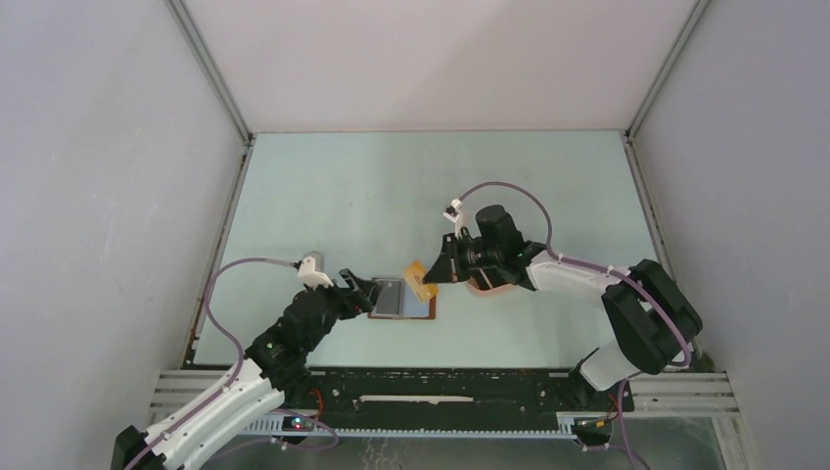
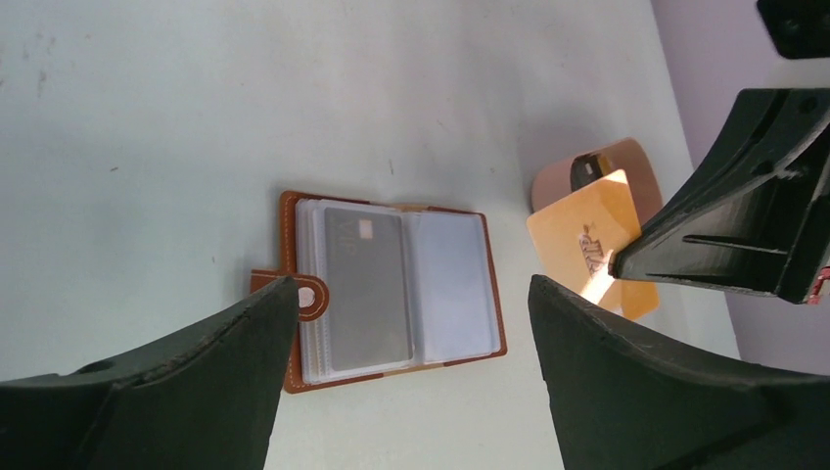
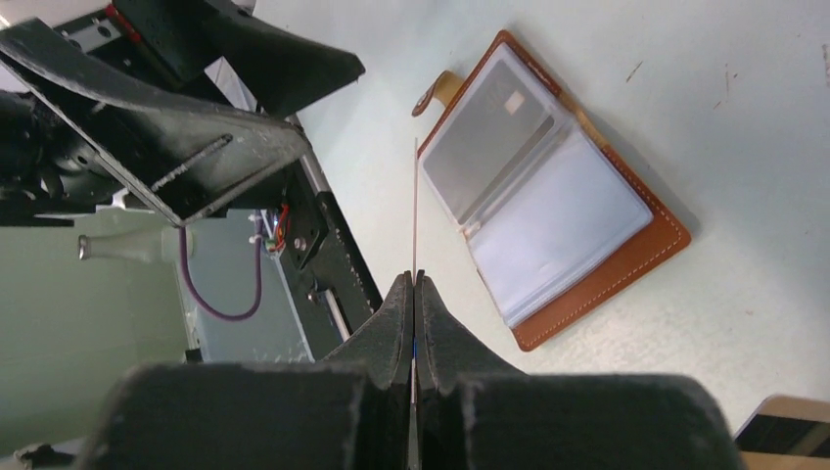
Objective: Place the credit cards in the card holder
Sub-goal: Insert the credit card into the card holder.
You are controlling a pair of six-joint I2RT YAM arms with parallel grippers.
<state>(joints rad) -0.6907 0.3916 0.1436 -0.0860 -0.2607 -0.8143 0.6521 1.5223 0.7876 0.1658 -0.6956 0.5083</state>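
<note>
A pink oval tray [image 1: 486, 286] is lying just right of the frame's centre on a pale green table [image 1: 391, 186]. Grey walls [image 1: 98, 176] are standing around the table on three sides.

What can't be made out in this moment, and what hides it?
- Right wrist view: the tan-yellow credit card in the right tool is edge-on, so its face is unseen.
- Left wrist view: that card's print is too small to read.
- Top view: the right arm covers most of the pink tray, hiding its contents.
- Left wrist view: the card holder shows only its front sleeves, so its cards cannot be counted.
</note>
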